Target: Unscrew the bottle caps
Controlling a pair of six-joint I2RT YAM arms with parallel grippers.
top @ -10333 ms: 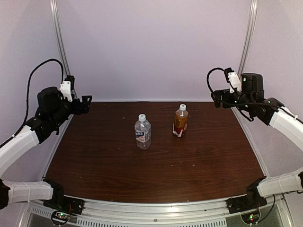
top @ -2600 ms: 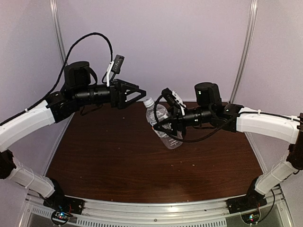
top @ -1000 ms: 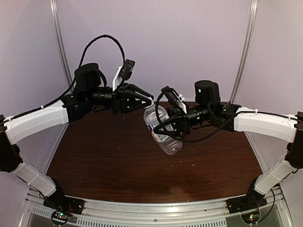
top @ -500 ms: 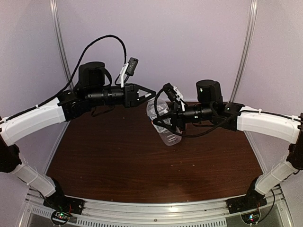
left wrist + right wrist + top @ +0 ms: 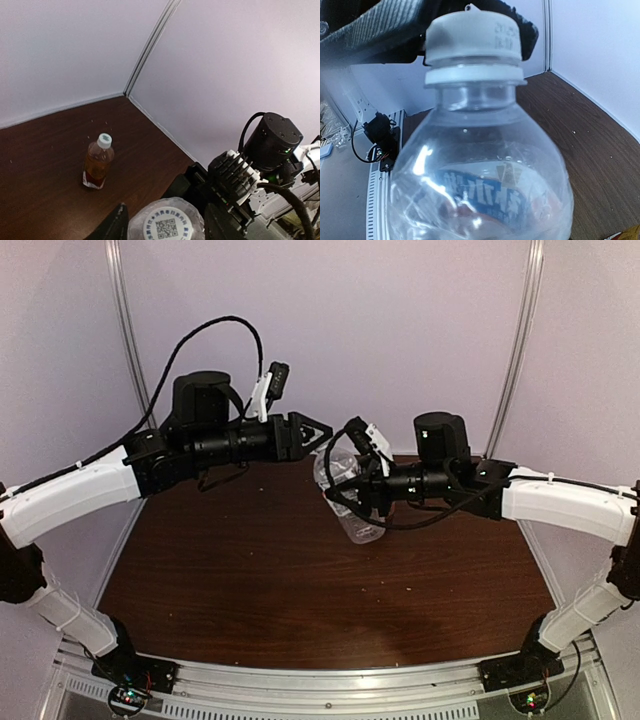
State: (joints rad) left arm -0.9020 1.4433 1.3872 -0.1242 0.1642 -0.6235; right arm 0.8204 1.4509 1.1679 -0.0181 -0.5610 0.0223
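Step in hand, as I read it: first cap, bimanual unscrew, between grips on the cap. Left arm is stretched out level toward centre, left tool nose-on to the neck of the clear bottle. The left wrist view looks straight down on the white cap, with one finger on each side of it, so the tool straddles it. The pads aren't pressed onto the cap now, just flanking it. In the right wrist view the cap is seated on the neck, a gap showing between it and the collar ring, so I judge it partly loosened. The bottle is held up off the tabletop, tilted with its neck toward the left arm and pinched round the body by the right tool, which is closed on it. Next move calls for confirming a firm squeeze on the cap, then rolling the left wrist in the loosening direction while the right holds the body from turning. The thin plastic may slip or crush, so re-grips are likely. The amber bottle stands upright on the tabletop with the second cap on it, untouched and well apart from both tools. It's hidden in the top view.
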